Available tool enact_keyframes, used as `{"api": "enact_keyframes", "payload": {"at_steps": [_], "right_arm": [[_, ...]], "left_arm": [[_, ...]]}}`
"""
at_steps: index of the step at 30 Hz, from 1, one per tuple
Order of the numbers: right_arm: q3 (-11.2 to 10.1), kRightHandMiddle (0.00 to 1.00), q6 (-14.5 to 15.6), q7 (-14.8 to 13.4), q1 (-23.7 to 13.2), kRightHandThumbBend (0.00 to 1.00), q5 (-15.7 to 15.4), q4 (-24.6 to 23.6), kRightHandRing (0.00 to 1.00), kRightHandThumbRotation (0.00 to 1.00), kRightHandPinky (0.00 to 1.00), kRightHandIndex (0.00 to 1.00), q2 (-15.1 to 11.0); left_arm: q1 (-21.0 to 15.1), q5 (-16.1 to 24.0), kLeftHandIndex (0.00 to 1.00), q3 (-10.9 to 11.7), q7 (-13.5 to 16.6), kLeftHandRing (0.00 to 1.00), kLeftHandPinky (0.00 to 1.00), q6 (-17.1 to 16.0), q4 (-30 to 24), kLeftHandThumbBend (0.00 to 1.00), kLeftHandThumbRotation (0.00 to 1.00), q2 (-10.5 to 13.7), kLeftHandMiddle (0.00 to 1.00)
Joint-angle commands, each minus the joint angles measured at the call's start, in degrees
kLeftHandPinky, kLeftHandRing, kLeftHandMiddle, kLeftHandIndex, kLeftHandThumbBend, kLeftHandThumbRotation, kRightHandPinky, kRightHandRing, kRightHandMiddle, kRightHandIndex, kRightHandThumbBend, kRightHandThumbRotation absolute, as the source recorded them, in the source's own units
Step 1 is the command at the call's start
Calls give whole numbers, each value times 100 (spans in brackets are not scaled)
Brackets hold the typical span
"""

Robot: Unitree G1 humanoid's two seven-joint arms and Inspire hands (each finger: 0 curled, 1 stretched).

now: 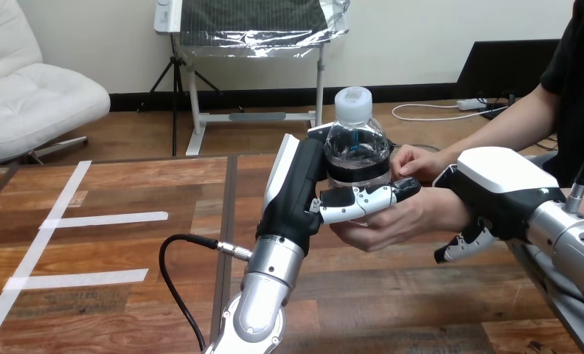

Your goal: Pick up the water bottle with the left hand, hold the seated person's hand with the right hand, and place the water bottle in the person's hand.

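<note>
Found left hand clamped round bottle, thumb across the front, fingers behind. Bottle upright, base at person's upturned lower hand; contact not determinable. Found right hand over person's wrist, fingers curled beneath it. Person's upper hand just behind bottle.

Our left arm stands upright, our left hand closed round the water bottle, thumb across its front. Our right hand reaches in from the right, fingers curled round the person's wrist.
</note>
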Motion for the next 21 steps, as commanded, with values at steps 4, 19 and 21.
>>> {"api": "enact_keyframes", "payload": {"at_steps": [4,19,21], "right_arm": [[-202,71,-64,-213,-183,86,-122,-74,67,1,58,74,-190],[-269,82,-119,-236,-92,87,-51,-175,79,6,71,84,-177],[-273,82,-139,-249,-86,87,-39,-161,79,6,71,84,-174]], "left_arm": [[-277,345,70,-178,-56,63,58,214,-216,73,14,-353,66],[-281,824,99,-245,-126,98,98,464,-356,92,50,-236,98],[-273,842,99,-235,-134,99,99,462,-360,93,52,-243,99]]}}
